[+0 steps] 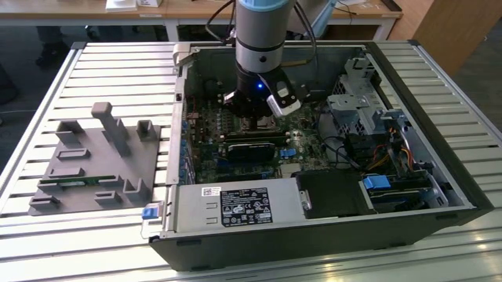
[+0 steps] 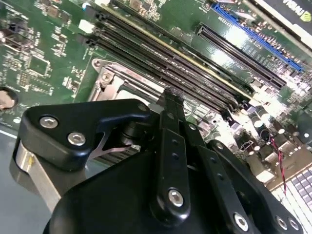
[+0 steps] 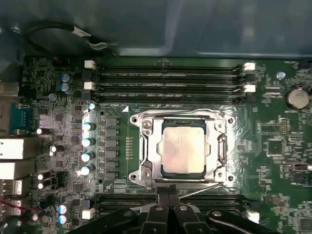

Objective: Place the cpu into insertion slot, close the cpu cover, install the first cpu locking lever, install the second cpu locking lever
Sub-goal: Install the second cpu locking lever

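Power supply label [image 1: 244, 207]: white print and round marks on black stood there, none of it legible
Small white sticker [image 1: 210, 190]: bore a dark code-like patch, unreadable
Circuit board [image 3: 273, 161]: carried tiny white lettering beside the memory slots [image 3: 170, 83], too fine to make out
Cpu [image 3: 183, 146]: showed faint marks on its metal top, not readable

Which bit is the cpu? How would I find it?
Look at the green circuit board in the first wrist view, between the rows of long black memory slots. There sits a shiny cpu cover, and the cpu is the flat, dull silver-grey square in its middle, the only plain metal square there.
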